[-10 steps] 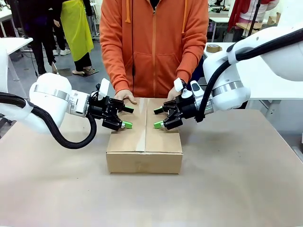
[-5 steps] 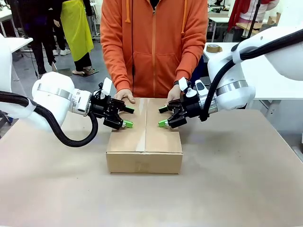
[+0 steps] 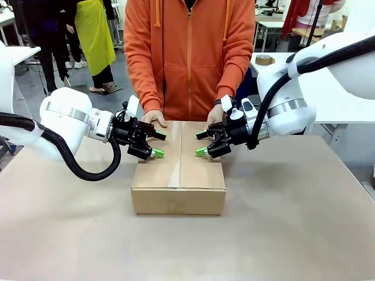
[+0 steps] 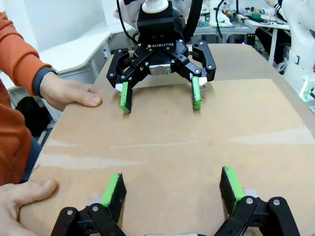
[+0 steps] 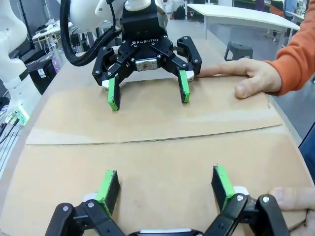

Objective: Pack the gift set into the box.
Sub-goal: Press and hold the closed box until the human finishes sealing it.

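Observation:
The box (image 3: 179,175) stands in the middle of the table with its top flaps shut and a seam running down the middle. The gift set is hidden. My left gripper (image 3: 158,144) hovers open over the box's left flap. Facing it over the right flap is my right gripper (image 3: 201,144), also open. The left wrist view has my left gripper (image 4: 172,187) open just above the box top (image 4: 172,142), opposite the right gripper (image 4: 161,96). In the right wrist view my right gripper (image 5: 165,187) is open, facing the left gripper (image 5: 147,91). The person's hands (image 3: 153,117) rest on the box's far edge.
A person in an orange hoodie (image 3: 190,52) stands close behind the box. The brown table (image 3: 293,234) has free room in front and on both sides. A tape roll (image 3: 265,60) lies on a white table at the back right.
My right gripper has drawn back a little to the right, away from the seam. The left gripper has barely moved. The box stays put.

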You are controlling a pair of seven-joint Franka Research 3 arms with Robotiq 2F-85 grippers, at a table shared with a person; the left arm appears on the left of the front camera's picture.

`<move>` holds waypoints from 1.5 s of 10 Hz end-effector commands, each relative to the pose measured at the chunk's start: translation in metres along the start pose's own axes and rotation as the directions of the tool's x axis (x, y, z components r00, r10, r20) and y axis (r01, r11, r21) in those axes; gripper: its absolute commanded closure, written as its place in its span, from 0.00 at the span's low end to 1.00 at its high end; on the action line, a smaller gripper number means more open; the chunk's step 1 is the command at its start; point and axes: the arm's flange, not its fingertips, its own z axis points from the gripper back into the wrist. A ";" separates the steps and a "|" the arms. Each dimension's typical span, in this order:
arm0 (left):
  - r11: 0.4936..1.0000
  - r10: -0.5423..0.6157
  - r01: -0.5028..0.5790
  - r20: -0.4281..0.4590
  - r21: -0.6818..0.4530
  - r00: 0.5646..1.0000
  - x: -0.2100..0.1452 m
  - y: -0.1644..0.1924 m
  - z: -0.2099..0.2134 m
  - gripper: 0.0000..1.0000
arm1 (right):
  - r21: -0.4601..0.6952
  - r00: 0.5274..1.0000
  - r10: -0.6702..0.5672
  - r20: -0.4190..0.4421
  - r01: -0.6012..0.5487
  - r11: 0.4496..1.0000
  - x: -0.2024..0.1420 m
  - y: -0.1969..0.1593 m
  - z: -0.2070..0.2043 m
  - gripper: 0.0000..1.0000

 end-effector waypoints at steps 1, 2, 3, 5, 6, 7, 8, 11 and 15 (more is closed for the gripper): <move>1.000 0.000 0.000 0.007 0.010 1.000 -0.003 -0.002 -0.001 0.00 | -0.001 1.000 -0.004 -0.004 0.004 1.000 -0.002 0.001 0.000 0.00; 1.000 0.000 0.000 0.007 0.010 1.000 -0.003 -0.002 -0.001 0.00 | -0.001 1.000 -0.004 -0.004 0.004 1.000 -0.002 0.001 0.000 0.00; 1.000 0.000 0.000 0.007 0.010 1.000 -0.003 -0.002 -0.001 0.00 | -0.001 1.000 -0.004 -0.004 0.004 1.000 -0.002 0.001 0.000 0.00; 1.000 0.000 0.000 0.007 0.010 1.000 -0.003 -0.002 -0.001 0.00 | -0.001 1.000 -0.004 -0.004 0.004 1.000 -0.002 0.001 0.000 0.00; 1.000 0.000 0.000 0.007 0.010 1.000 -0.003 -0.002 -0.001 0.00 | -0.001 1.000 -0.004 -0.004 0.004 1.000 -0.002 0.001 0.000 0.00; 1.000 0.000 0.000 0.007 0.010 1.000 -0.003 -0.002 -0.001 0.00 | -0.001 1.000 -0.004 -0.004 0.004 1.000 -0.002 0.001 0.000 0.00; 1.000 0.000 0.000 0.007 0.010 1.000 -0.003 -0.002 -0.001 0.00 | -0.001 1.000 -0.004 -0.004 0.004 1.000 -0.002 0.001 0.000 0.00; 1.000 0.000 0.000 0.007 0.010 1.000 -0.003 -0.002 -0.001 0.00 | -0.001 1.000 -0.004 -0.004 0.004 1.000 -0.002 0.001 0.000 0.00; 1.000 0.000 0.000 0.007 0.010 1.000 -0.003 -0.002 -0.001 0.00 | -0.001 1.000 -0.004 -0.004 0.004 1.000 -0.002 0.001 0.000 0.00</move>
